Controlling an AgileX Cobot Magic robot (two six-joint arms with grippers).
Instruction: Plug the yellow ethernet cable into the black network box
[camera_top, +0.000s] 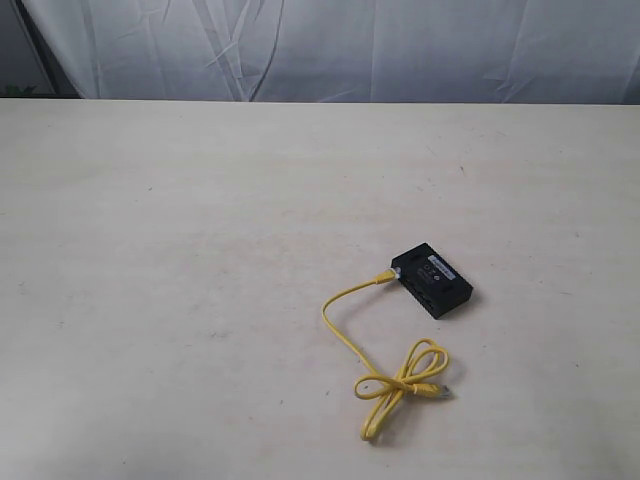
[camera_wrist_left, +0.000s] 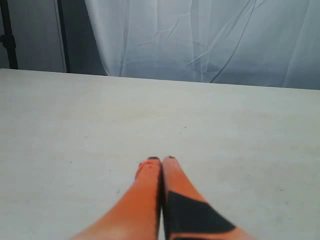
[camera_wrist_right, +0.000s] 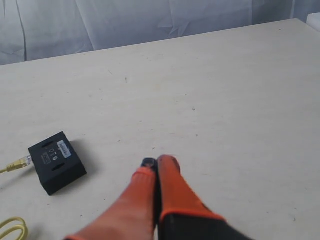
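Observation:
The black network box (camera_top: 432, 279) (camera_wrist_right: 56, 162) lies flat on the table right of centre, with a pale label strip on top. The yellow ethernet cable (camera_top: 392, 382) (camera_wrist_right: 12, 227) runs from a plug (camera_top: 385, 276) (camera_wrist_right: 19, 163) touching the box's side, curves down and ends in a tied loop nearer the front edge. Whether that plug is seated in a port I cannot tell. My left gripper (camera_wrist_left: 161, 159) is shut and empty over bare table. Also shut and empty, my right gripper (camera_wrist_right: 157, 161) hovers beside the box, apart from it. Neither gripper shows in the exterior view.
The pale table (camera_top: 200, 250) stretches wide around the box and cable. A white curtain (camera_top: 330, 45) hangs behind its far edge. A dark frame post (camera_wrist_left: 7, 35) stands at the back corner in the left wrist view.

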